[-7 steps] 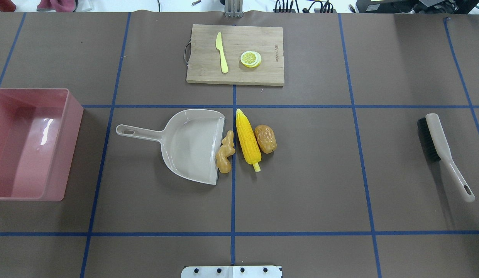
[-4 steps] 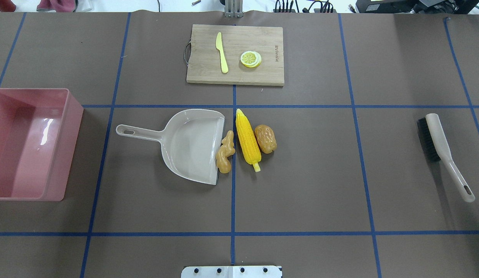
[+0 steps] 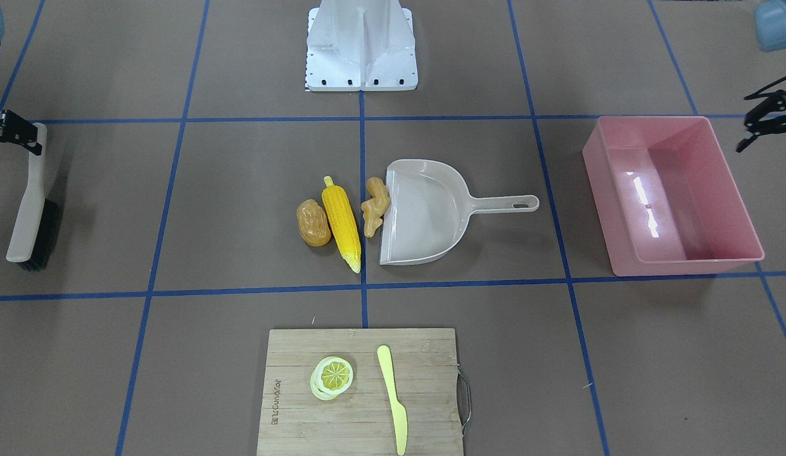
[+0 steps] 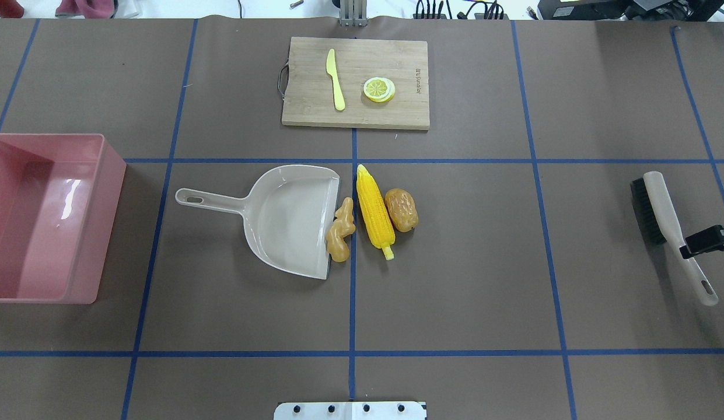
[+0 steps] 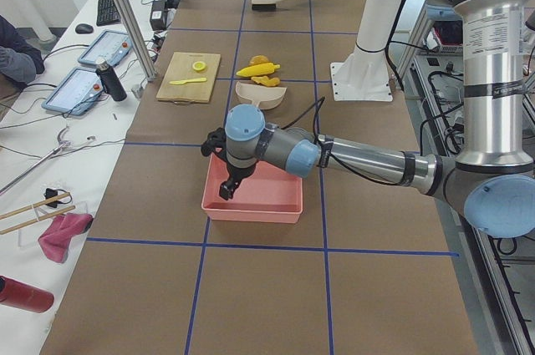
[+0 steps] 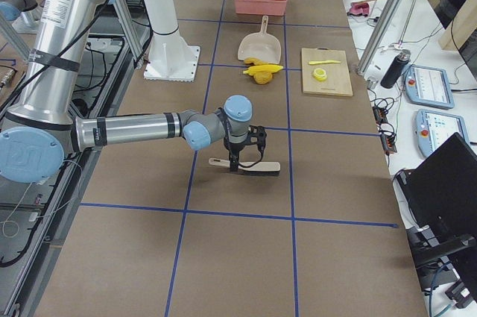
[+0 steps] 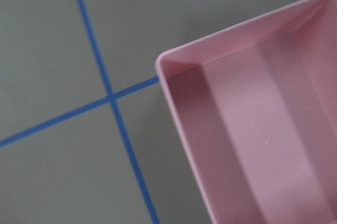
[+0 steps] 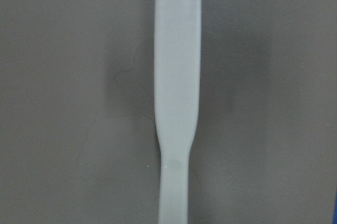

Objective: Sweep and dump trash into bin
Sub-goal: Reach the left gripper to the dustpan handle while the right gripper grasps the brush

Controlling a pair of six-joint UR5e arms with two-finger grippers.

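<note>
The corn cob, potato and ginger root lie side by side at the table's middle. The ginger touches the mouth of the beige dustpan. The pink bin stands empty at the left edge. My right gripper hovers just above the handle of the brush, open and holding nothing; the right wrist view shows the handle directly below. My left gripper hangs open and empty over the bin's outer corner.
A wooden cutting board at the far middle carries a pale yellow knife and a lemon slice. The robot's base plate sits at the near edge. Blue tape lines cross the brown table.
My right gripper has come into the overhead view at the right edge, above the brush handle. The trash, dustpan, brush and bin have not moved.
</note>
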